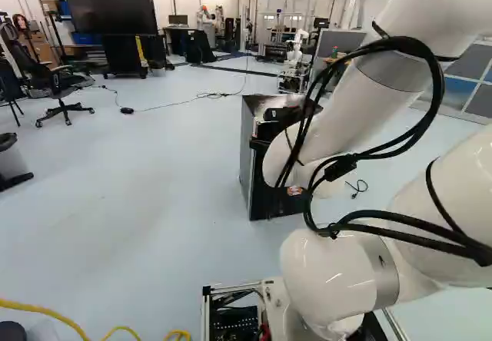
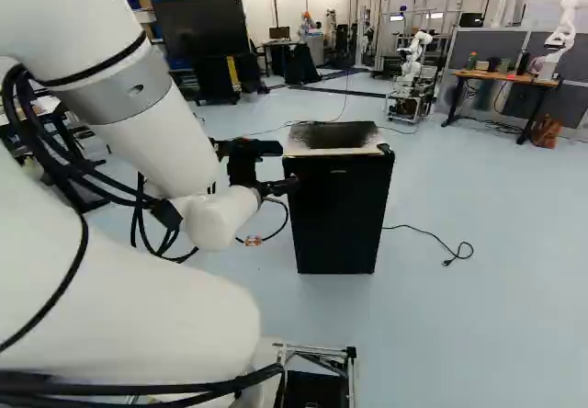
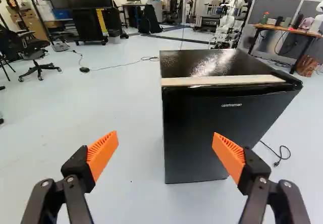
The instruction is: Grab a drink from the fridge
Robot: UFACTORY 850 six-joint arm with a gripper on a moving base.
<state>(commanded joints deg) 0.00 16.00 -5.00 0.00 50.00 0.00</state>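
At the foot of both base views sits the metal frame (image 2: pixel 317 351) of the base, with a yellow cable (image 1: pixel 46 311) lying on the floor to the left of it in the left base view. Over the frame the white arm (image 2: pixel 170 128) reaches forward, loops of black cable (image 1: pixel 430 57) strapped along it. At its end the gripper (image 2: pixel 288 166) has its two fingers spread well apart, with bare space between the orange pads (image 3: pixel 102 154). Just ahead stands the black fridge (image 2: pixel 338 213), upright on the floor, its door closed and a pale strip (image 3: pixel 222 80) running along the front edge of its top. Seen from the wrist, one upright side of the door falls between the fingers, while the rest spreads past the finger on the cord's side. Beside the fridge, a black power cord (image 2: pixel 450 254) trails over the floor to a loose plug. Farther off, at the left of the left base view, are a black bin (image 1: pixel 11 160) and an office chair (image 1: pixel 52 84). Well beyond the fridge come a big dark screen (image 1: pixel 108 8), another robot (image 2: pixel 418 50) on a trolley, and a wooden table (image 2: pixel 503 75) before grey partitions (image 2: pixel 501 42)
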